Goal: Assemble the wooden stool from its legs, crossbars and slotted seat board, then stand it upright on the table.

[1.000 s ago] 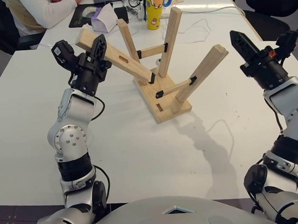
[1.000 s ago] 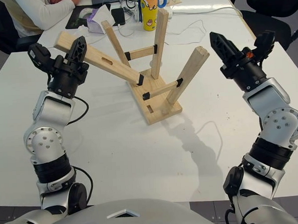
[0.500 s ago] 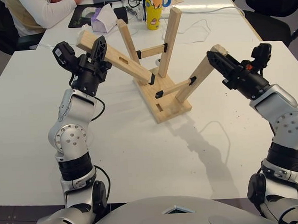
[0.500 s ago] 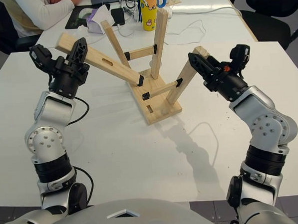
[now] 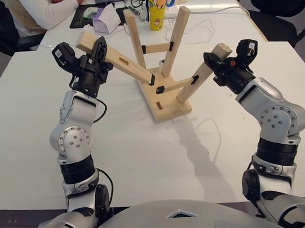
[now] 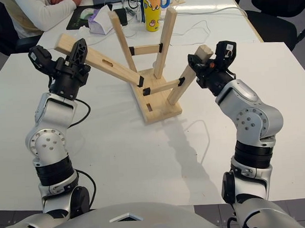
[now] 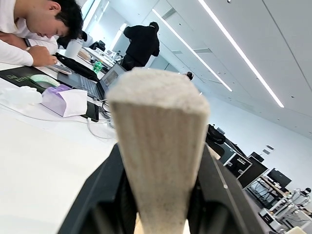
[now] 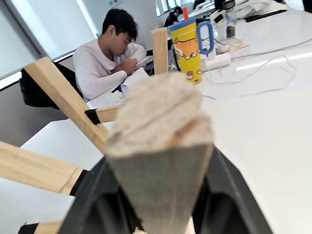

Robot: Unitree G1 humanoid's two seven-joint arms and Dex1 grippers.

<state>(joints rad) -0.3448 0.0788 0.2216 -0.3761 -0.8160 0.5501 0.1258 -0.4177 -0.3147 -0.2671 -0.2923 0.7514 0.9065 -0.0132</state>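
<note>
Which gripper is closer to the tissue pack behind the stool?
Left. The left gripper, shut on one stool leg, is just in front of the tissue pack; the right gripper, shut on the opposite leg, is across the stool from it.

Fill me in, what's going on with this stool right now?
The stool is upside down, seat board on the table, legs pointing up with crossbars between them. The left gripper is shut on the left leg near its free end; the right gripper grips the right leg likewise. Not yet stood upright.
</note>
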